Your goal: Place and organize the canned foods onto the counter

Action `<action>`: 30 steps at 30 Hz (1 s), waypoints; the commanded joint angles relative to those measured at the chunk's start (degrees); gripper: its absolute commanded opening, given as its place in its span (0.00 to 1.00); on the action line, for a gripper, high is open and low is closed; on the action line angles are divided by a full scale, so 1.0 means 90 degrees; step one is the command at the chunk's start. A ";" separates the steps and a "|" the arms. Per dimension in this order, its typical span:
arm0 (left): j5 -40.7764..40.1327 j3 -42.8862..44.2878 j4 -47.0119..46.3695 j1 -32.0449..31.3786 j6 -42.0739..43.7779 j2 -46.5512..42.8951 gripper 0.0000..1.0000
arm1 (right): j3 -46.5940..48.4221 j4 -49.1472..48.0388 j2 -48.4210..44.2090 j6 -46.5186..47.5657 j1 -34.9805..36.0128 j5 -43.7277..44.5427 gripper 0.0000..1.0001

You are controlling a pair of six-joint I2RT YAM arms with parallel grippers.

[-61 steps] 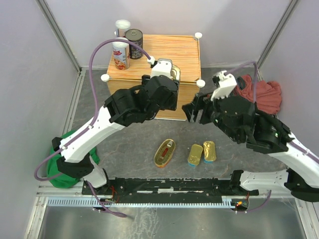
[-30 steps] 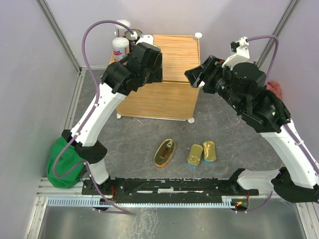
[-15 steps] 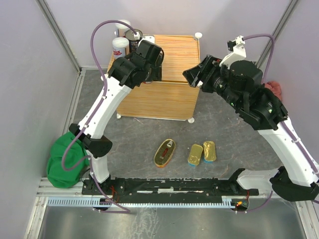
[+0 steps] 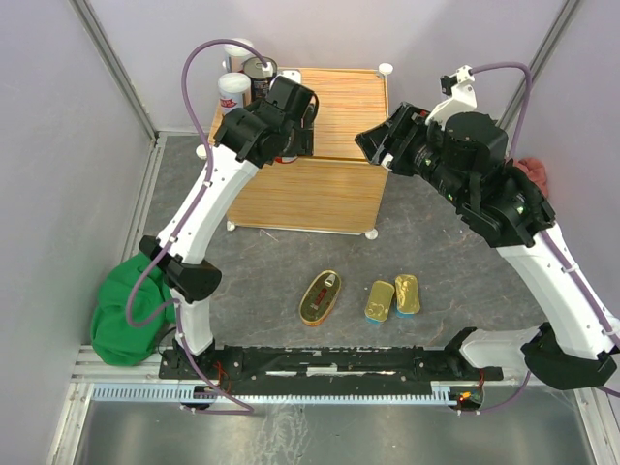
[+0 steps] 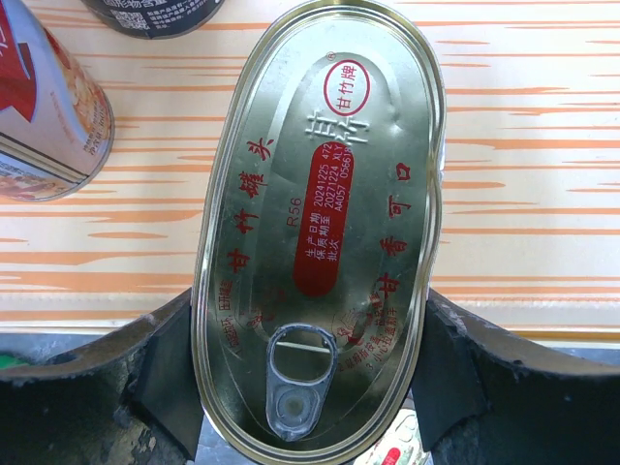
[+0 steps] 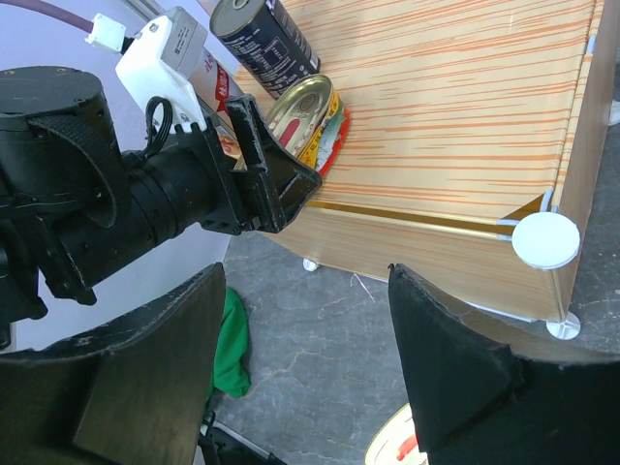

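Top external view, from the arm bases outward: on the grey mottled bench (image 4: 271,257) lies a loose oval gold-red tin (image 4: 320,296) with a pull-tab lid. Near its right are two rectangular gold-blue tins (image 4: 379,301) (image 4: 407,294), side by side. A crumpled green cloth (image 4: 121,320) sits at the near left edge.

Farther back stands the light-wood-grain box bench (image 4: 329,194) with white ball knobs (image 4: 387,69) at its corners. The left claw (image 5: 310,373) is clamped on a second oval gold-red tin (image 5: 325,223), a dark finger (image 5: 170,373) against each long side and the pull tab toward the wrist. This held tin hangs over the box bench's left part. The right wrist view shows it tilted with its far end low by the wood, but I cannot tell whether it touches.

The right claw (image 6: 308,291) gapes wide and holds nothing, above the box bench's right side, facing the left claw.

At the far left corner stand a tall red-white cylinder can (image 4: 232,94) with a white lid and a dark round tin (image 4: 260,70) just beside it. A second white-lidded cylinder (image 4: 237,46) shows behind. A red cloth (image 4: 535,174) peeks out past the right arm.
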State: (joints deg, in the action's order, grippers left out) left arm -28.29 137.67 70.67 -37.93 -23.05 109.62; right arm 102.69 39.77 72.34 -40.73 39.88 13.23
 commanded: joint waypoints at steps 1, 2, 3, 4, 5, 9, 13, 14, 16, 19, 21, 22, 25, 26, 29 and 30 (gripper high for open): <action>-0.0022 0.0314 -0.0368 0.0098 0.0208 -0.0042 0.72 | 0.0109 -0.0281 0.0038 -0.0002 -0.0054 -0.0114 0.76; -0.0020 0.0310 -0.0380 0.0112 0.0207 -0.0028 0.72 | 0.0083 -0.0282 0.0042 -0.0005 -0.0061 -0.0118 0.76; -0.0007 0.0309 -0.0390 0.0122 0.0203 -0.0023 0.72 | 0.0062 -0.0279 0.0033 -0.0008 -0.0058 -0.0122 0.76; 0.0004 0.0309 -0.0405 0.0136 0.0191 -0.0013 0.72 | 0.0042 -0.0282 0.0025 -0.0004 -0.0073 -0.0123 0.76; 0.0013 0.0297 -0.0428 0.0132 0.0184 -0.0015 0.72 | 0.0020 -0.0281 0.0022 -0.0005 -0.0081 -0.0123 0.76; 0.0041 0.0200 -0.0594 0.0135 0.0198 -0.0056 0.72 | -0.0028 -0.0290 0.0005 0.0004 -0.0113 -0.0124 0.76; 0.0078 0.0058 -0.0847 0.0132 0.0215 -0.0090 0.71 | -0.0058 -0.0297 -0.0008 0.0009 -0.0146 -0.0132 0.76; 0.0082 0.0040 -0.0906 0.0130 0.0217 -0.0078 0.70 | -0.0054 -0.0305 -0.0010 0.0013 -0.0146 -0.0133 0.76; 0.0070 0.0036 -0.1008 0.0133 0.0201 -0.0040 0.69 | -0.0053 -0.0305 -0.0010 0.0023 -0.0165 -0.0133 0.76; -0.0032 0.0024 -0.1112 0.0132 0.0165 0.0043 0.69 | -0.0068 -0.0316 -0.0015 0.0039 -0.0198 -0.0151 0.76; -0.0151 0.0017 -0.1218 0.0129 0.0133 0.0114 0.69 | -0.0073 -0.0315 -0.0032 0.0074 -0.0209 -0.0152 0.76; -0.0217 0.0003 -0.1290 0.0138 0.0121 0.0150 0.69 | -0.0081 -0.0322 -0.0046 0.0104 -0.0217 -0.0139 0.76; -0.0336 -0.0032 -0.1507 0.0133 0.0120 0.0249 0.69 | -0.0132 -0.0320 -0.0100 0.0178 -0.0214 -0.0128 0.76; -0.0393 -0.0024 -0.1564 0.0141 0.0120 0.0304 0.69 | -0.0156 -0.0335 -0.0135 0.0187 -0.0216 -0.0123 0.76; -0.0483 -0.0018 -0.1735 0.0150 0.0105 0.0452 0.69 | -0.0306 -0.0378 -0.0240 0.0190 -0.0220 -0.0151 0.76; -0.0488 -0.0022 -0.1820 0.0168 0.0100 0.0502 0.69 | -0.0370 -0.0390 -0.0280 0.0190 -0.0220 -0.0168 0.76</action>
State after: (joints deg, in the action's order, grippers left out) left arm -29.98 136.81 61.78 -36.97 -23.05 112.90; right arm 100.51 39.31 72.14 -40.14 38.13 12.45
